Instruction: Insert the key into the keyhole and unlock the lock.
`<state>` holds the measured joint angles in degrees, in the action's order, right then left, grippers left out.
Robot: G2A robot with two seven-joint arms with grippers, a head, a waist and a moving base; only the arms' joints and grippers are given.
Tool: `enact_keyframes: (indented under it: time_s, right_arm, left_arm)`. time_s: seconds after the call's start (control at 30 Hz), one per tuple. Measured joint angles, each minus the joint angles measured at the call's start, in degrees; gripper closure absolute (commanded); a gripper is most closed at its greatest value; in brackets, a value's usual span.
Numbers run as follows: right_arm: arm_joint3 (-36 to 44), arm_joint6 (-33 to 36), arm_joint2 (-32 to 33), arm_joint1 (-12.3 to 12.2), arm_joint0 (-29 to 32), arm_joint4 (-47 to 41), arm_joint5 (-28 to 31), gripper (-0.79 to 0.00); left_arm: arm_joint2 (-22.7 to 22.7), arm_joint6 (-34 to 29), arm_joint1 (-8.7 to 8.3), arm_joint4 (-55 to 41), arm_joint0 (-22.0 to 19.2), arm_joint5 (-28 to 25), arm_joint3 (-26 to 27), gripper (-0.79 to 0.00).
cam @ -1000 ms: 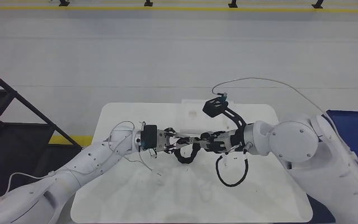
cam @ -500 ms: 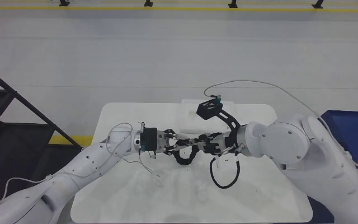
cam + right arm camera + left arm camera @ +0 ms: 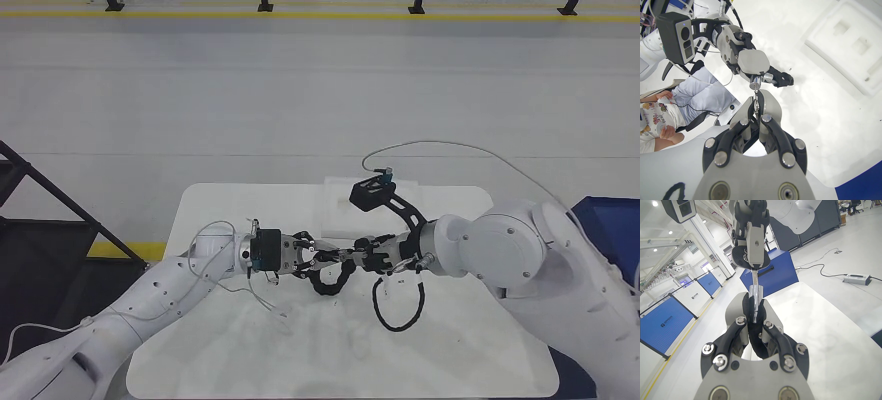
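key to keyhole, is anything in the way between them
Nothing visible stands between them. The key, pinched in the right gripper, has its tip at the keyhole in the end of the chrome lock, which the left gripper holds. The black cable runs off sideways, clear of that line.

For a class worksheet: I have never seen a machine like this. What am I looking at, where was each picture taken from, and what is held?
It is a two-armed robot working above a white table. One picture looks down from a camera above the arms; the other two come from cameras on the wrists. The left arm has its jaws shut on a chrome lock with a black cable. The right arm has its jaws shut on the key, whose blade meets the lock's keyhole end. A white foam tray lies on the table.
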<state>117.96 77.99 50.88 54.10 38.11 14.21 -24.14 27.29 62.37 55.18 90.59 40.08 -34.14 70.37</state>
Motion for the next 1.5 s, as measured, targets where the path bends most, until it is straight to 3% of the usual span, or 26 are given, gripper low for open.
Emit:
enact_keyframes:
  time_s: [0.6, 0.63, 0.67, 0.7, 1.0, 1.27, 1.5]
  right_arm:
    - [-2.4, -0.9, -3.5, 1.0, -1.9, 0.6, 0.0, 0.000]
    - [-2.6, -1.0, -3.6, 1.1, -1.9, 0.3, 0.0, -0.074]
    - [-2.8, -1.2, -3.6, 1.2, -2.0, 0.1, 0.1, -0.616]
    - [-2.9, -1.3, -3.7, 1.2, -2.0, -0.2, 0.3, -0.785]
    - [-3.4, -3.9, -2.1, 1.2, -1.2, -2.3, 6.9, -0.785]
    - [-3.1, -3.9, 0.1, 0.3, 0.6, -0.7, 20.4, -0.785]
    - [-1.5, -3.9, 0.3, -0.4, 2.4, 2.6, 36.0, -0.785]
  left_arm:
    - [3.2, -0.9, 0.67, 1.1, 1.9, -2.1, 1.1, 0.000]
    - [3.4, -0.9, 0.72, 1.1, 2.1, -2.3, 1.1, 0.000]
    - [3.5, -0.8, 0.76, 1.1, 2.2, -2.4, 1.1, 0.000]
    - [3.6, -0.8, 0.80, 1.0, 2.3, -2.6, 1.1, 0.000]
    - [4.7, -0.8, 1.32, -0.1, 3.1, -5.2, 0.4, 0.000]
    - [5.8, -4.0, 1.72, -4.7, 3.6, -11.8, -1.0, 0.000]
    - [7.1, -13.0, 1.22, -14.3, 4.1, -20.8, 0.5, 0.000]
